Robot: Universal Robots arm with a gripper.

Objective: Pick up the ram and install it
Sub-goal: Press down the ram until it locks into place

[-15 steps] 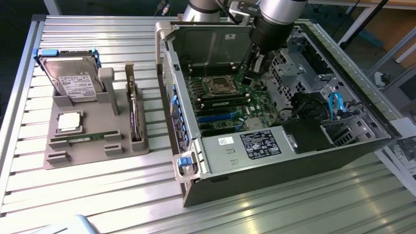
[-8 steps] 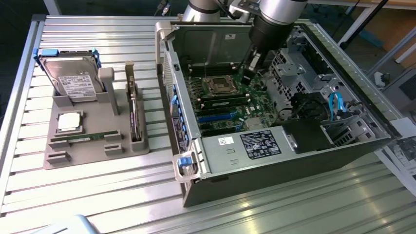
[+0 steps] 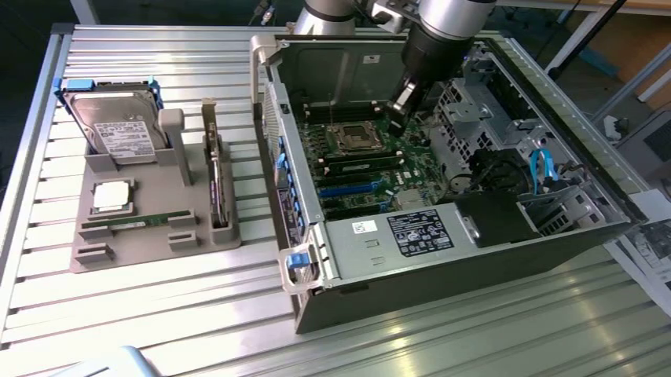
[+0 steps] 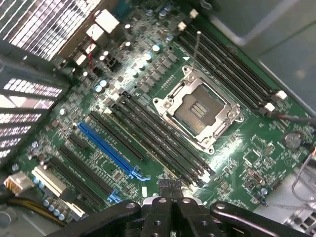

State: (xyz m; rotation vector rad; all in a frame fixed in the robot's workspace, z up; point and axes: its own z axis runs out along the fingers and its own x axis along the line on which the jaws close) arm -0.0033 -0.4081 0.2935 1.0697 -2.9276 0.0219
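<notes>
Slatted metal table (image 3: 137, 314), glare patches; blue frame (image 3: 655, 78) behind, perhaps shelving.

1. The exterior view looks down from high up and off to one side, taking in the slatted metal table (image 3: 147, 314), the grey plastic parts holder (image 3: 157, 228) toward the exterior view's left and the open black computer case (image 3: 441, 196) toward the exterior view's right.
2. It stands far back, so the whole case fits in view.
3. The wrist view looks from the arm's wrist straight onto the green motherboard (image 4: 247, 148) at close range, past the black gripper (image 4: 170, 185).
4. The 2 views share the motherboard (image 3: 367, 169), its square silver processor socket (image 4: 197, 108) (image 3: 351, 137) and the black memory slots (image 4: 163, 143) (image 3: 362, 157) beside it.
</notes>
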